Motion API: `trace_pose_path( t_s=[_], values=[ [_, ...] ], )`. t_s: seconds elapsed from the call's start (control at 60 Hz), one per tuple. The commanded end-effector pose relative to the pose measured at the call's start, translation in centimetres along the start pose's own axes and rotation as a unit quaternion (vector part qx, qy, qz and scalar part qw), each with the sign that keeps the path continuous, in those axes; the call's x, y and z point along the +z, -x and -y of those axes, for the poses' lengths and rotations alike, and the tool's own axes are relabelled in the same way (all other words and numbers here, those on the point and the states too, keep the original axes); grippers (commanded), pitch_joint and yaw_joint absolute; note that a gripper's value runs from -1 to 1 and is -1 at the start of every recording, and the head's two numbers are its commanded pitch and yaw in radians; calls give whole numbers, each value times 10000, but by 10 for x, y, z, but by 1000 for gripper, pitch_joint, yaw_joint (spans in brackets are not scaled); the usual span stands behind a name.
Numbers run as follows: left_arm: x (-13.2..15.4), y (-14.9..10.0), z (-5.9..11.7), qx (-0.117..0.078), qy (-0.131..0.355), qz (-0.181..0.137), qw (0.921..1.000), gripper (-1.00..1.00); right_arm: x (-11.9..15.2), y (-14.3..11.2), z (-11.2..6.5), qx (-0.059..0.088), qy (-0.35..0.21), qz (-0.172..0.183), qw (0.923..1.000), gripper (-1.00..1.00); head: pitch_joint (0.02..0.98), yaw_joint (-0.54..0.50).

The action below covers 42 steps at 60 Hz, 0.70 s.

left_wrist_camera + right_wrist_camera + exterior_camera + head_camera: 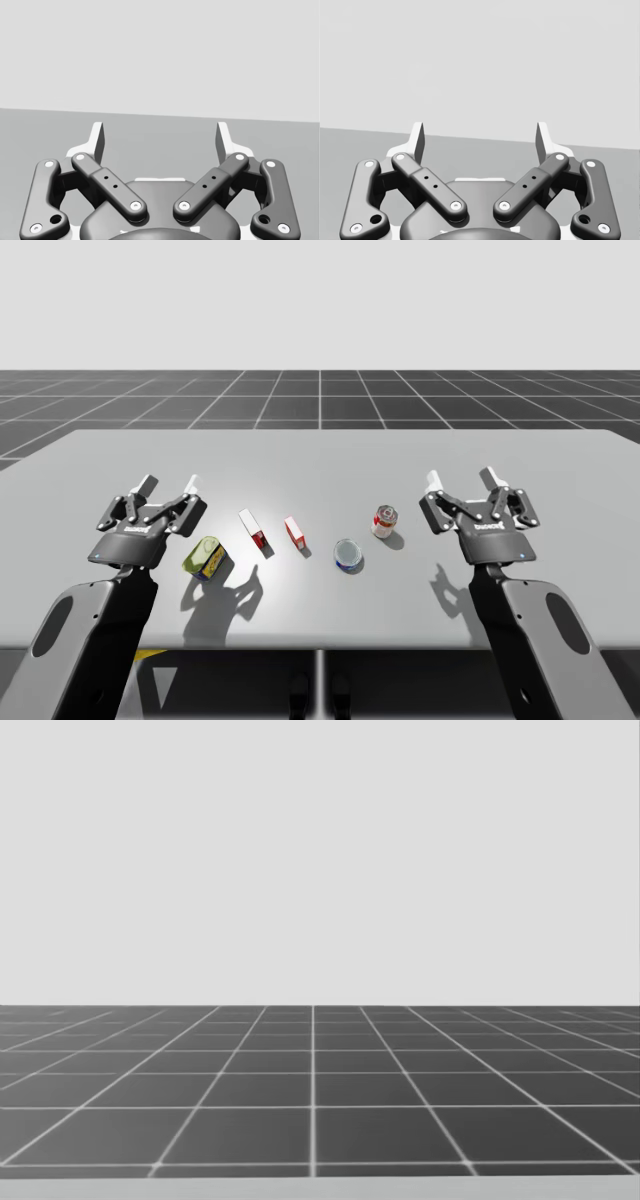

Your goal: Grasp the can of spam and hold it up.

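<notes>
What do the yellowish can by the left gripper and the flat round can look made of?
The yellowish can is probably tin under a matte printed label; its rounded corners suggest it. The flat round can is likely metal, with a pale, faintly shiny lid inside a blue rim.

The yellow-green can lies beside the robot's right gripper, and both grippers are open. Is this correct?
Not quite. The high view shows the yellow-green can lying beside the left gripper, not the right gripper. Both grippers are indeed open.
</notes>
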Motion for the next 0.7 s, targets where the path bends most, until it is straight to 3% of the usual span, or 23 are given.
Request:
trace_pose_path(
  t_s=[0.017, 0.033, 0.083, 0.333, 0.7],
  values=[
    [0, 0, 0, -17, 8, 1, 10000, -1000, 2, 0, -1, 34, -33, 53, 10000, -1000, 45, -17],
    [0, 0, 0, -17, 9, 1, 10000, -1000, 2, 0, 0, 66, -17, 94, 9999, -1000, 46, -17],
    [0, 1, 0, -20, 6, 2, 10000, -1000, 1, -2, 0, -120, -85, 44, 9999, -1000, 51, -16],
    [0, 1, 0, -28, -8, -2, 10000, -1000, 0, -1, 1, -45, -94, -1, 9999, -1000, 144, -14],
    [-1, 3, -1, -65, -1, -67, 10000, -1000, 0, -1, 1, 86, -81, 8, 9999, -1000, 462, -7]
  ],
)
